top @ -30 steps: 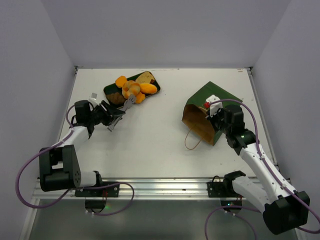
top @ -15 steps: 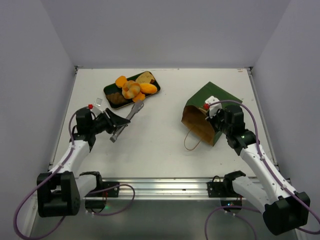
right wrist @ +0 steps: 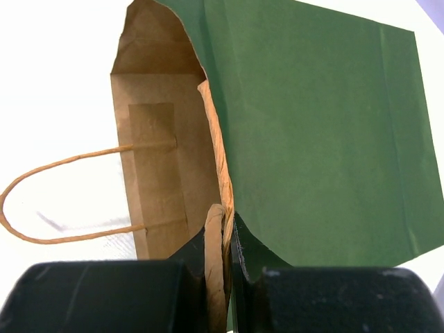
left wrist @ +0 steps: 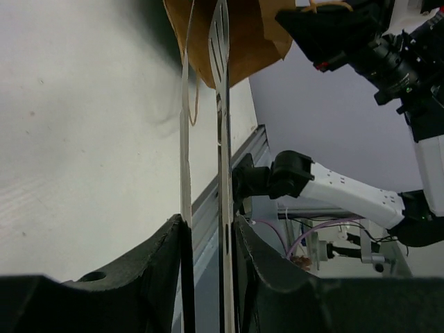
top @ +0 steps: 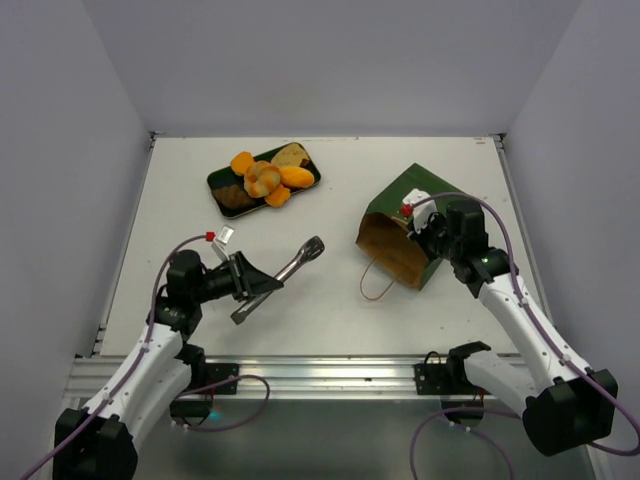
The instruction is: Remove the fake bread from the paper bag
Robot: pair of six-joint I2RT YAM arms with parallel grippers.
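Place: a robot test cell in a lab, not a home or shop.
Walls: plain pale panels (top: 330,60) box the table (top: 330,290) in at 9, 12 and 3 o'clock, bare of any furnishing.
Mounting: an aluminium rail (top: 320,372) runs along 6 o'clock, with the left arm (top: 150,350) and right arm (top: 520,320) bolted to it.
Wiring: purple cables (top: 511,262) loop openly along the arms and under the rail.
Props: fake bread (top: 265,178) on a dark tray (top: 222,187) at 11 o'clock, and a paper bag (top: 405,235) at 3 o'clock, on a bare white top, and tongs held above it in the left gripper.
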